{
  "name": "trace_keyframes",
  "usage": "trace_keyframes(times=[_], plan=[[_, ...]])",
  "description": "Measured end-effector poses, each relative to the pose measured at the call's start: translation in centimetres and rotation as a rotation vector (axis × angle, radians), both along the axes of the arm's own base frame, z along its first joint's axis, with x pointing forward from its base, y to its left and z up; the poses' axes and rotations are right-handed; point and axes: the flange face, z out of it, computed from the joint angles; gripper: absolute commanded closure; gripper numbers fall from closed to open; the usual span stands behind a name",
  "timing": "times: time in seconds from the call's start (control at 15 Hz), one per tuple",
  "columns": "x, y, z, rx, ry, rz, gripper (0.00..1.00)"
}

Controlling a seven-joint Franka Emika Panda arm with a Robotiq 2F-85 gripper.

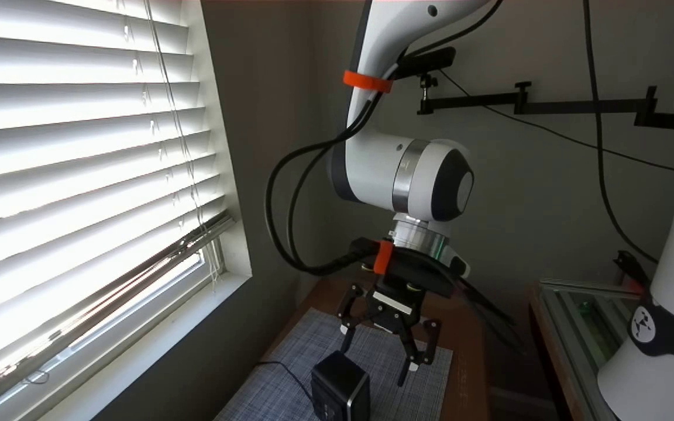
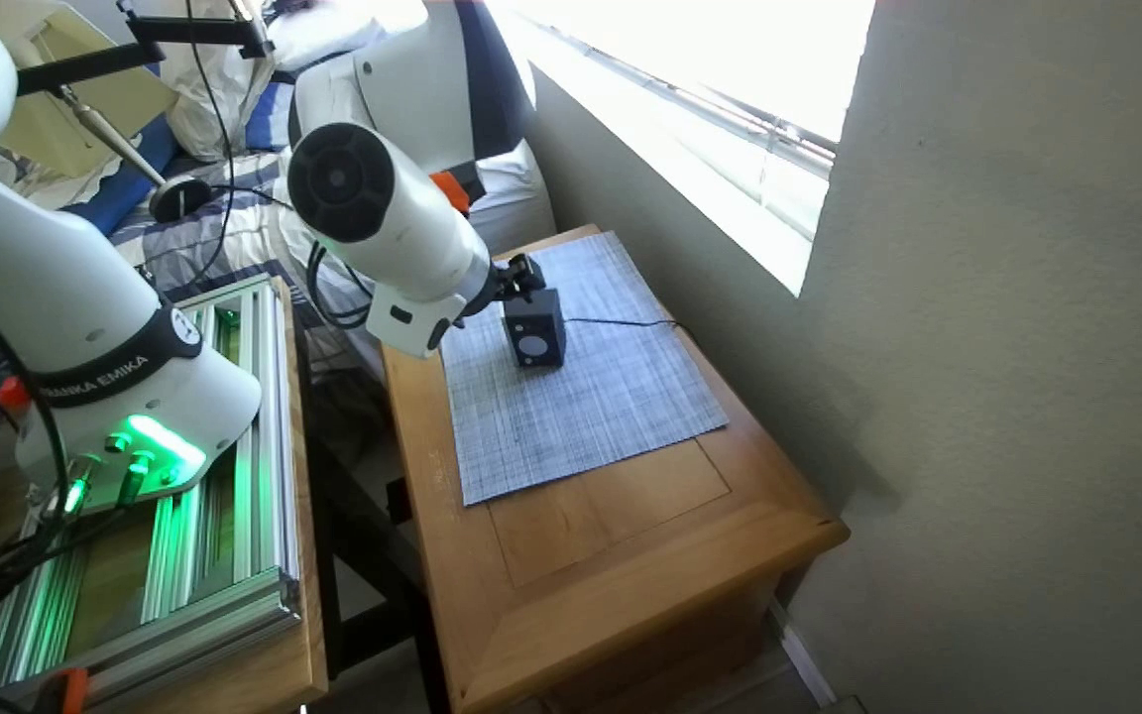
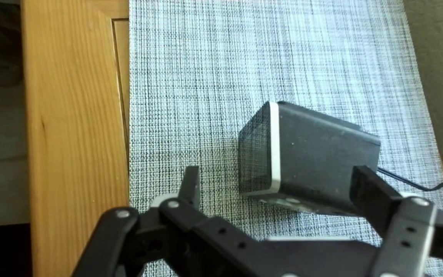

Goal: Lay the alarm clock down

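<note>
Claw [image 1: 374, 363] spread wide, holding nothing, alarm clock [image 1: 340, 387] cut off at bottom in an exterior view

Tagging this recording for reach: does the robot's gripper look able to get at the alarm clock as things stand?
Likely yes: the gripper hangs open near the alarm clock, and the wrist view shows nothing in the way between them. Only the cord might need minding.

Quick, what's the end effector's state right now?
End effector: open, holding nothing; the alarm clock rests on the woven placemat.
</note>
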Motion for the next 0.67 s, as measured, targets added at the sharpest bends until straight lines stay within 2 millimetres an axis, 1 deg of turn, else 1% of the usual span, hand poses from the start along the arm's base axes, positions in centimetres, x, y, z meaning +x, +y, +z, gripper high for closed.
trace_keyframes(times=[0.27,0.67], plan=[[0.0,-0.4,-1.0,0.031,-0.024,-0.033,0.00],[0.1,-1.1,-2.0,0.053,-0.054,-0.076,0.00]])
